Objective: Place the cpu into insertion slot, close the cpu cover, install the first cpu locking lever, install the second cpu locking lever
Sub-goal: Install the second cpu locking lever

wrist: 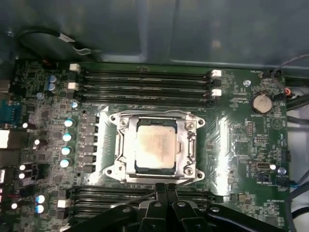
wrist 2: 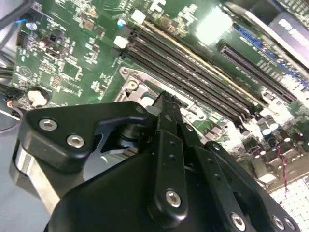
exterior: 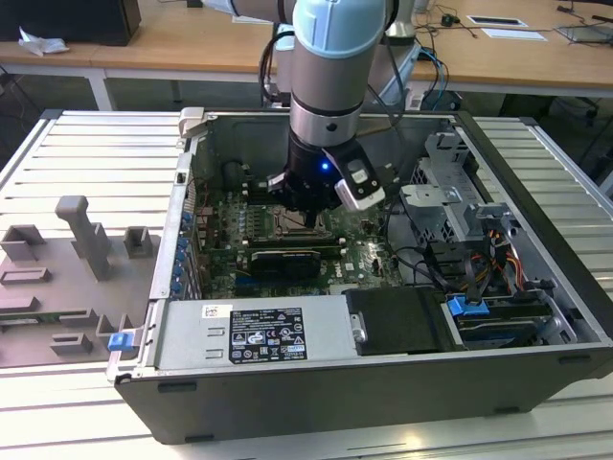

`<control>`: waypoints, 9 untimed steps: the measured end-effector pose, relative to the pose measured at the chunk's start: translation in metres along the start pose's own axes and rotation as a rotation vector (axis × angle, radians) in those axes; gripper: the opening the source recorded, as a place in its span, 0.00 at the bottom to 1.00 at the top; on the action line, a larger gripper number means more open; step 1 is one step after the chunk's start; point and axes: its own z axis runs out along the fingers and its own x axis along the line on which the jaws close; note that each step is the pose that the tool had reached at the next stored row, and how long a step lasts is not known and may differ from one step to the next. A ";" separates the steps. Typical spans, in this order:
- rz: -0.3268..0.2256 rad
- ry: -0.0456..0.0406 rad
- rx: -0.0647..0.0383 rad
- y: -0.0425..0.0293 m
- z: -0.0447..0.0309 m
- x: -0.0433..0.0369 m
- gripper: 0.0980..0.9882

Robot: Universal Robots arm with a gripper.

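Arm: one robot arm (exterior: 330, 67) reaches down into one open computer case (exterior: 536, 182) that lies on a slatted counter (exterior: 96, 163).
Claw: one claw (wrist: 166, 189), its two black fingers (wrist: 161, 193) pressed together at the tips, clenched with nothing between them in the first wrist view; in the second wrist view the same fingertips (wrist 2: 166, 104) meet over the socket's rim.
Cpu: one cpu (wrist: 155, 145), pale silvery top, seated flat in the insertion slot (wrist: 126, 145) near the middle of the green motherboard (wrist: 236, 145).
Cpu cover: one cpu cover (wrist: 186, 126), a silvery frame lying flat around the chip, the chip's top showing through its cut-out.
Cpu relative to claw: the claw's tips sit just beside the socket's edge, at the side facing the lower bank of memory slots (wrist: 96, 195); the chip lies just beyond the tips, apart from them.
Memory slots: two banks of long black slots, one on each side of the socket; the far bank (wrist: 145, 84) shows four rows.
Coin battery: one (wrist: 262, 102), near the board's corner.
Graphics card: one long black card (exterior: 283, 259), in the exterior view just in front of the claw (exterior: 305, 218).
Grey fixtures: several blocks (exterior: 86, 235) on the counter at the exterior view's left, well apart from the case.
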 end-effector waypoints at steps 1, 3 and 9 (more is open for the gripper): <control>0.000 0.0000 0.000 -0.0004 0.0001 0.0048 0.01; -0.002 0.0002 -0.001 -0.0002 0.0010 0.0147 0.01; -0.019 0.0026 -0.004 -0.0012 0.0095 0.0257 0.01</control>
